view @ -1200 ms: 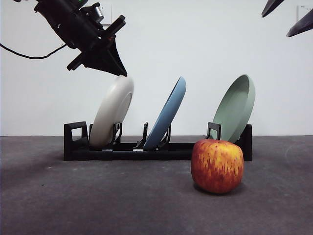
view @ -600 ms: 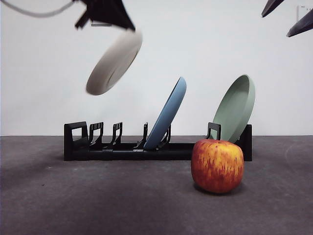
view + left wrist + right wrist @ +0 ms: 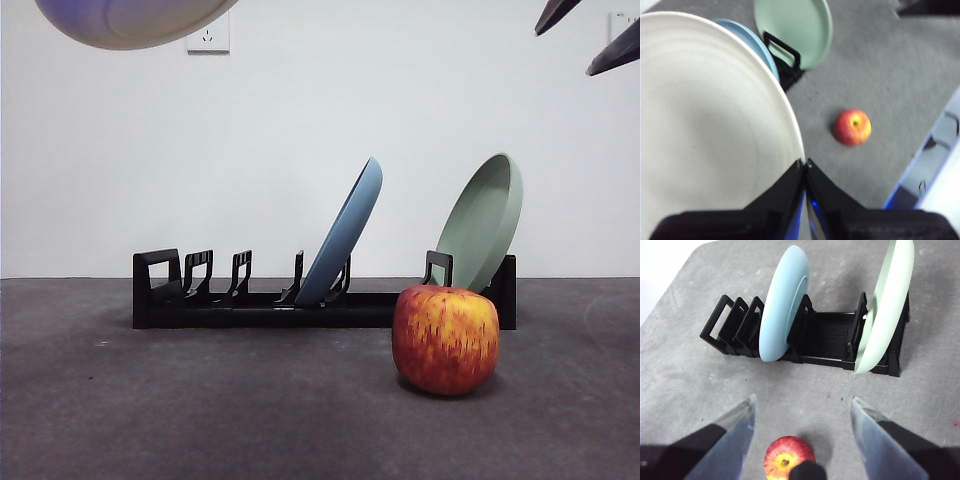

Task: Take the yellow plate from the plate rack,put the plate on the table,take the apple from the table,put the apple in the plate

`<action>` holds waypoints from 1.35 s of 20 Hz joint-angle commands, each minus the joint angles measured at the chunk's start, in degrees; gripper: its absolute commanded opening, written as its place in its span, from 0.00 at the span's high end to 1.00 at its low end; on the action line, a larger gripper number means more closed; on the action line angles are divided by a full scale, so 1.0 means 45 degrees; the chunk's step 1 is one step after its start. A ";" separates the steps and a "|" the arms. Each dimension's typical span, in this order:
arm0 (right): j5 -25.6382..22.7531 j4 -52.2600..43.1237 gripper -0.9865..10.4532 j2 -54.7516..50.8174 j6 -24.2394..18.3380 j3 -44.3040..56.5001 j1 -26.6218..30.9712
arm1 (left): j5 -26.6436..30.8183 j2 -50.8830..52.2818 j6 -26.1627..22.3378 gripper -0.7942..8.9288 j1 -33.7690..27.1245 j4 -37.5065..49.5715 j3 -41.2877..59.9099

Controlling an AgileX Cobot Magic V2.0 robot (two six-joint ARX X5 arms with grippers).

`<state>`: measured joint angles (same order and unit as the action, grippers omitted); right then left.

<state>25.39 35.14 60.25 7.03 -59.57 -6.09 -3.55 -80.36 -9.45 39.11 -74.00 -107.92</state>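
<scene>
My left gripper (image 3: pixel 804 167) is shut on the rim of the yellow plate (image 3: pixel 705 130), a large cream plate held high above the table. In the front view only the plate's lower edge (image 3: pixel 130 20) shows at the top left. The black plate rack (image 3: pixel 250 300) stands on the dark grey table (image 3: pixel 200 400), its left slots empty. The red and yellow apple (image 3: pixel 445 338) sits in front of the rack's right end; it also shows in the left wrist view (image 3: pixel 853 127). My right gripper (image 3: pixel 802 412) is open, high above the apple (image 3: pixel 785 457).
A light blue plate (image 3: pixel 345 240) leans in the rack's middle and a sage green plate (image 3: pixel 485 220) at its right end. They also show in the right wrist view, the blue plate (image 3: pixel 782 315) and the green plate (image 3: pixel 887 305). A wall socket (image 3: pixel 208 38) is behind.
The left gripper has lifted the yellow plate out of the rack's left slot, up and to the left, until it is almost out of the front view. The right arm and the apple have not moved.
</scene>
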 commanded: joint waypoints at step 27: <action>-0.0029 -0.0034 0.64 0.0029 -0.0102 -0.0063 -0.0005 | 0.3104 -0.3949 0.2176 0.93 0.4643 0.7801 1.0341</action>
<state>25.34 35.11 60.25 7.03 -59.57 -6.04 10.55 -97.58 1.04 60.03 -39.18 -61.78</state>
